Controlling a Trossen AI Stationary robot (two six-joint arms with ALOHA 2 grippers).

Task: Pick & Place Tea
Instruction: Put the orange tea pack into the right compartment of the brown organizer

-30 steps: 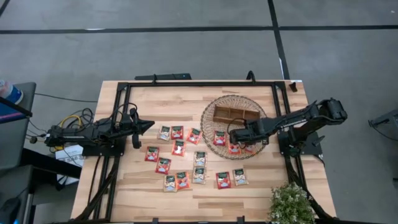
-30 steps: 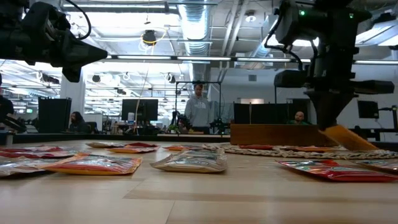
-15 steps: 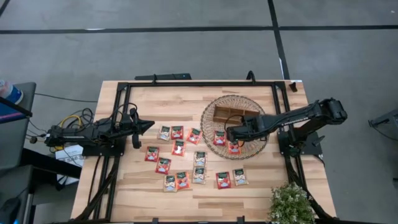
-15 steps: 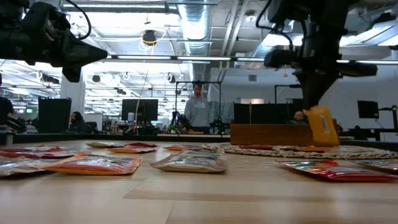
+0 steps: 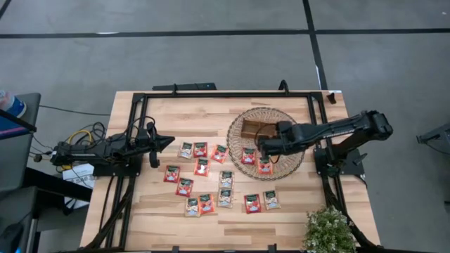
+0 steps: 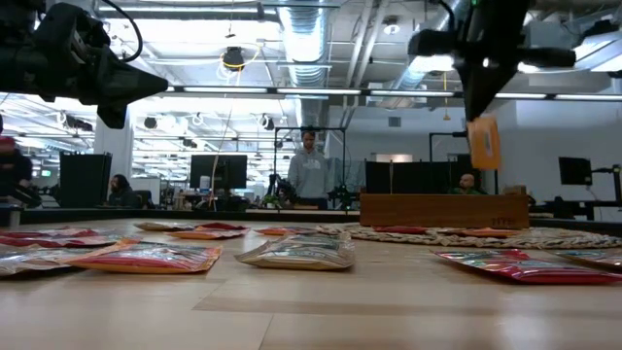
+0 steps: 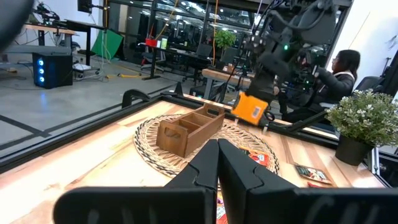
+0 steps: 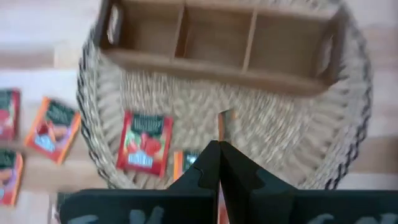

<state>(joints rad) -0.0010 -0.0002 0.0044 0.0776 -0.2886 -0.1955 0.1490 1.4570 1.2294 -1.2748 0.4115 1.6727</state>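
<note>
My right gripper (image 5: 262, 146) hangs over the round wicker mat (image 5: 292, 163), shut on an orange tea sachet (image 6: 483, 144) that also shows in the left wrist view (image 7: 250, 109). The wooden tray (image 5: 266, 128) stands on the mat's far half. A red and an orange sachet lie flat on the mat's near left part. Several red and pale sachets (image 5: 202, 166) lie flat on the table left of and nearer than the mat. My left gripper (image 5: 169, 140) is shut and level, above the table's left side. My right gripper pinches the sachet's top edge (image 6: 482, 121) between its two fingers, coming from above and pointing steeply down. The sachet hangs upright below the fingers, clear of the mat and higher than the tray's rim. In the right wrist view it shows edge-on (image 8: 219, 126).
A potted plant (image 5: 328, 230) stands at the near right corner. A black frame (image 5: 211, 93) runs along the table's edges. The bare wood (image 5: 204, 112) between the sachets and the far edge is free. People stand and sit in the room behind (image 6: 309, 167).
My right gripper has risen from the mat with the sachet and tipped more steeply down, shifting a little toward the tray. The sachet, slanting with its lower edge on the mat a second ago, now hangs upright and clear.
</note>
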